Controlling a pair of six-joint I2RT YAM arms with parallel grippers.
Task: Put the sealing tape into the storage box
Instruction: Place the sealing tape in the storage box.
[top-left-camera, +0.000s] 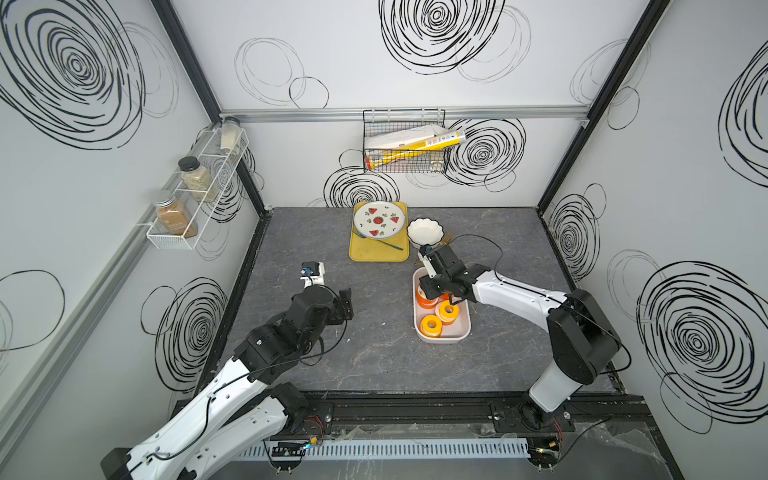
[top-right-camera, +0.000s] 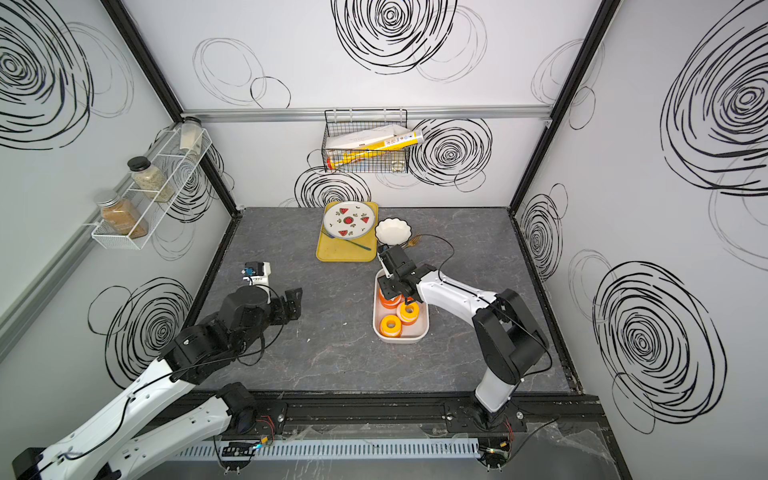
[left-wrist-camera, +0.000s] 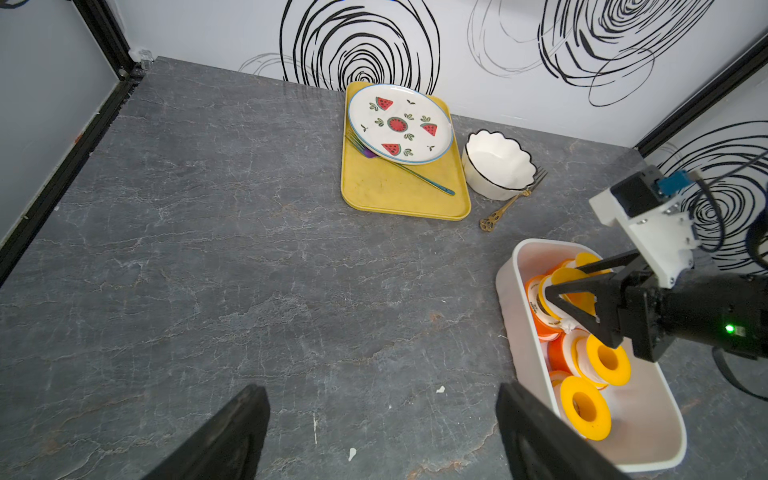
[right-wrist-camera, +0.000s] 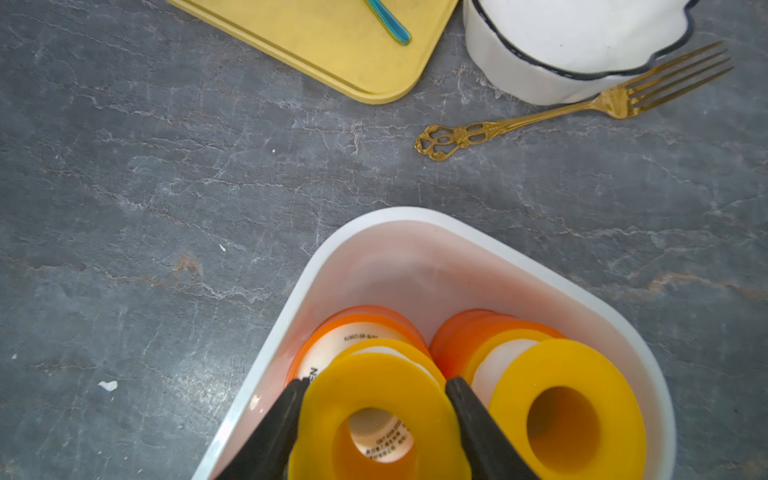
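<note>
The white storage box (top-left-camera: 443, 341) (right-wrist-camera: 399, 214) sits right of the table's middle, and several spools of sealing tape with orange or yellow flanges lie inside it (top-left-camera: 430, 326) (top-right-camera: 390, 325). My right gripper (right-wrist-camera: 376, 384) (top-left-camera: 429, 291) reaches into the box's far end. Its two black fingers press against opposite sides of a yellow-flanged spool (right-wrist-camera: 376, 415) that lies tilted, hole facing up, over other spools. That held spool also shows in the left wrist view (left-wrist-camera: 571, 282). My left gripper (left-wrist-camera: 380, 388) (top-left-camera: 345, 302) hangs open over bare table to the left of the box, with nothing between its fingers.
At the back, a yellow tray (top-left-camera: 376, 253) carries a watermelon plate (top-left-camera: 379, 220) and a blue fork. A scalloped white bowl (top-left-camera: 424, 232) and a gold fork (right-wrist-camera: 573, 106) lie just beyond the box. There is a wire basket (top-left-camera: 405, 141) on the back wall and a spice rack (top-left-camera: 195, 195) on the left wall.
</note>
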